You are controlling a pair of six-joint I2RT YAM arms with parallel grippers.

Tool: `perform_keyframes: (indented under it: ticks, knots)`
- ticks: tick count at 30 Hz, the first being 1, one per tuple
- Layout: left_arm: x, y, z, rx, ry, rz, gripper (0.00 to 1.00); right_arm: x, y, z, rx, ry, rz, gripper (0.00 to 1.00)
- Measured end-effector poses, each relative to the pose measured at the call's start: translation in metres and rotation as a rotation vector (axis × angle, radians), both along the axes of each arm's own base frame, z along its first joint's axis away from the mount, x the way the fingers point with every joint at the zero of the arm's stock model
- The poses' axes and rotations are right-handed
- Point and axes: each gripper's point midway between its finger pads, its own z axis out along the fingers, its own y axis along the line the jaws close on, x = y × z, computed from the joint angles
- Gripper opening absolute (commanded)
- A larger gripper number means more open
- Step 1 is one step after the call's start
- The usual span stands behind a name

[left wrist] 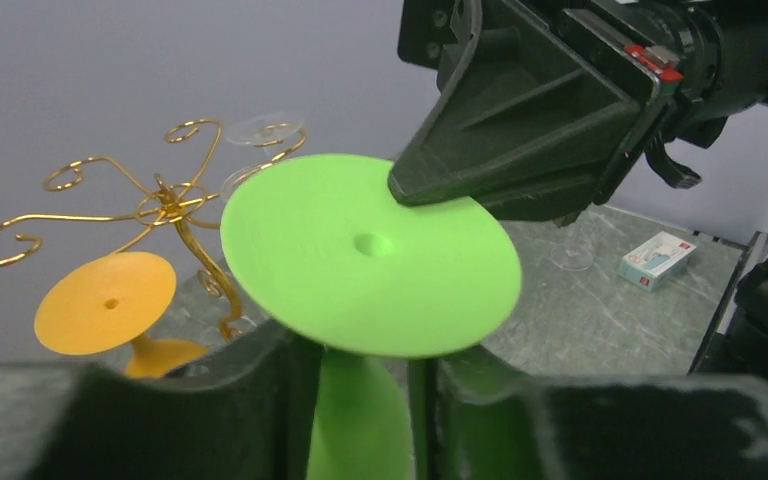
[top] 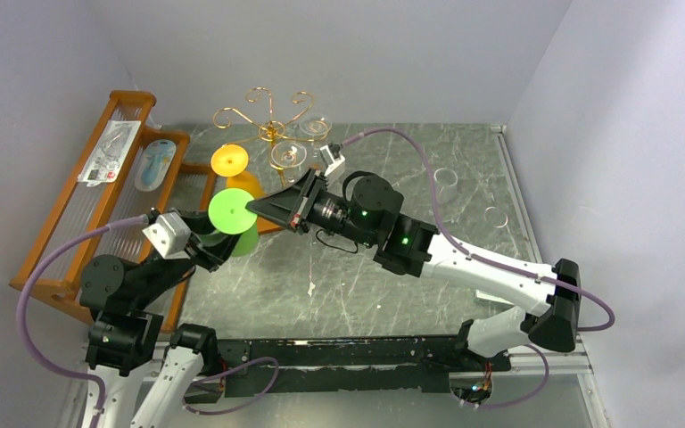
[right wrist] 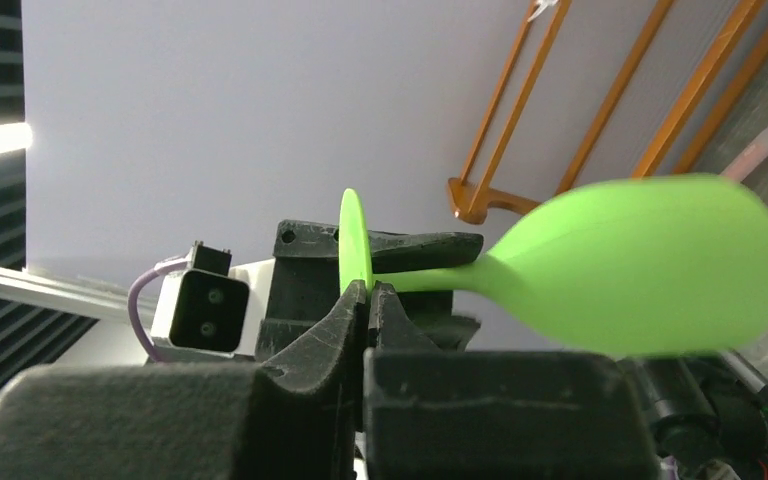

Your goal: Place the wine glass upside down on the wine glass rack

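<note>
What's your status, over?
Right gripper jaws shut on green wine glass foot. Left gripper jaws around stem, grip unclear. Orange wine glass near wine glass rack.

- Plain pale grey-lilac walls close the space on three sides: the back wall [top: 348,53], the left wall [top: 27,107] and the right wall [top: 624,134].
- The table [top: 392,294] has a dark grey marbled top with pale veins running through it.
- A silver metal rail [top: 515,192] edges the table on the right side.
- A brown wooden shelf [top: 31,281] with ribbed clear panels leans along the left wall.
- A white packet [top: 110,152] and a blue packet [top: 156,165] lie on its panels.
- A small white and teal box [left wrist: 657,260] lies on the tabletop.
- The light is soft and even, with faint shadows.
</note>
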Motion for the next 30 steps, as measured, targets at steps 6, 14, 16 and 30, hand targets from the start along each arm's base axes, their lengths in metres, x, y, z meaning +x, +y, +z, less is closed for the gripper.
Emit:
perform_keyframes:
  ticks: [6, 14, 16, 30]
  knots:
    - [-0.012, 0.001, 0.01, -0.055, 0.028, -0.01, 0.74, 0.012, -0.017, 0.003, -0.001, -0.007, -0.091, 0.0]
    - [-0.032, 0.006, 0.017, -0.085, 0.038, -0.005, 0.77, 0.024, -0.056, 0.014, -0.044, -0.038, -0.23, 0.0]
    - [-0.033, 0.008, 0.019, -0.092, 0.051, 0.003, 0.76, 0.028, -0.07, 0.014, -0.074, -0.054, -0.285, 0.0]
    - [-0.011, 0.017, 0.038, -0.152, 0.195, 0.101, 0.78, 0.076, -0.17, 0.026, -0.297, -0.237, -0.768, 0.0]
